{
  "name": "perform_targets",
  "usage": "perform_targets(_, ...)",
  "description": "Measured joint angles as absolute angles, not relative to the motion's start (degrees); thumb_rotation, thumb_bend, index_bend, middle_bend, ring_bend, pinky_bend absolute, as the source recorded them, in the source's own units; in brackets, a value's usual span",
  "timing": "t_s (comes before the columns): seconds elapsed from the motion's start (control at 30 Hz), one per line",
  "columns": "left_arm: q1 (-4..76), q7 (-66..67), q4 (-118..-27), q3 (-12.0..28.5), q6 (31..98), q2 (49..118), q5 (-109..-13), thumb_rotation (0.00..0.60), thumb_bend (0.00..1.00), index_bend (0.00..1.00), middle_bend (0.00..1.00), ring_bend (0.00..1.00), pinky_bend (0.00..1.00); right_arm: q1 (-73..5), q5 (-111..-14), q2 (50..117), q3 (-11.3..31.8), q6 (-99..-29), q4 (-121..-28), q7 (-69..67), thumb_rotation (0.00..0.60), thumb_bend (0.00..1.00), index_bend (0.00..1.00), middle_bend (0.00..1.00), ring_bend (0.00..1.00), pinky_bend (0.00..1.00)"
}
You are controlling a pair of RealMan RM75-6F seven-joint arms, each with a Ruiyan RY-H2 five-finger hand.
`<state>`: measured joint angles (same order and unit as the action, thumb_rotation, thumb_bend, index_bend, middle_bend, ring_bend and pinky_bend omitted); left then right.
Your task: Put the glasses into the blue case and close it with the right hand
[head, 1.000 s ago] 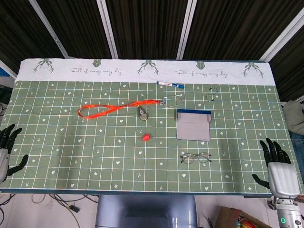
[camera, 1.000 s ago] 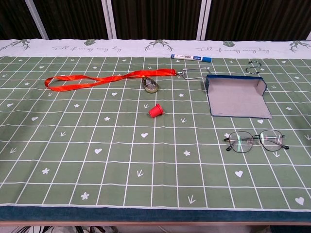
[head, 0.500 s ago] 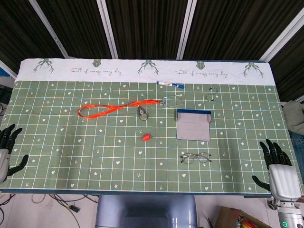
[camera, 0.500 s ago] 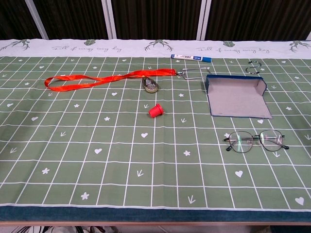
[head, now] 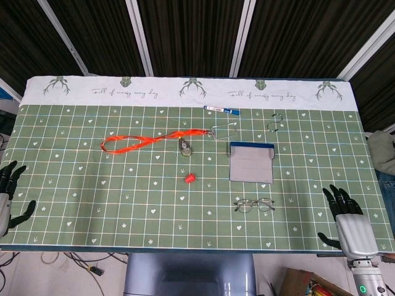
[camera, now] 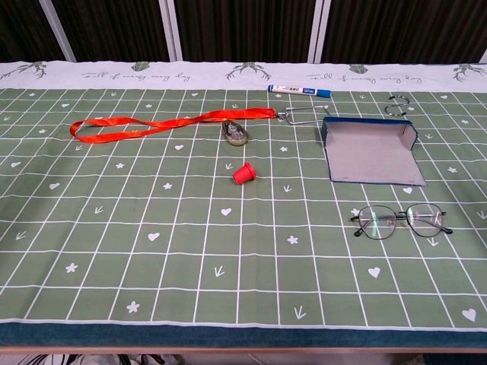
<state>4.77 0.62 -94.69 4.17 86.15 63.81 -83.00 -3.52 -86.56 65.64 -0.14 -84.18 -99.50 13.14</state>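
Thin-framed glasses [head: 254,204] [camera: 400,220] lie flat on the green cloth, just in front of the blue case [head: 251,161] [camera: 371,151], which lies open with its grey lining up. My right hand [head: 347,223] hovers at the table's front right corner, fingers spread and empty, well right of the glasses. At the front left edge my left hand [head: 8,197] hangs with its fingers apart, holding nothing. Neither hand shows in the chest view.
A red lanyard [head: 147,140] [camera: 163,122] with a metal clip, a small grey-brown object [camera: 236,134], a red cap [head: 190,177] [camera: 243,173], a blue-capped marker [head: 222,110] [camera: 300,90] and a metal ring [head: 275,121] [camera: 396,105] lie across the far half of the table.
My right hand has moved left and slightly toward the front edge. The left hand and all objects stay where they were.
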Motion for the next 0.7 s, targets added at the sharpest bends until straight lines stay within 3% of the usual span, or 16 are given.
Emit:
perform_targets(0.23,5.1,1.3,-95.2,4.3,84.9,63.6,-81.9,0.6,0.34,0.07,0.01,0.0,0.0,-8.0,-85.3,63.3,-0.1,-75.0,-102.3,14.5,0.6,0.16,0.09,0.0,0.04,0.19)
perform_targets(0.4,5.2,1.5,-95.6,4.4,84.5,63.5,-81.3,0.6,0.34,0.07,0.01,0.0,0.0,-14.0,-80.5,62.2,2.0,-65.7,-105.6,16.4,0.6,0.22,0.15,0.0,0.04,0.19)
perform_targets(0.7,5.2,1.3,-96.0,4.6,84.1,63.3,-80.4,0.6,0.34,0.07,0.0,0.0,0.0,-22.4,-69.5,68.4,6.7,-58.6,-107.0,25.2,0.6,0.26,0.26,0.0,0.04,0.19)
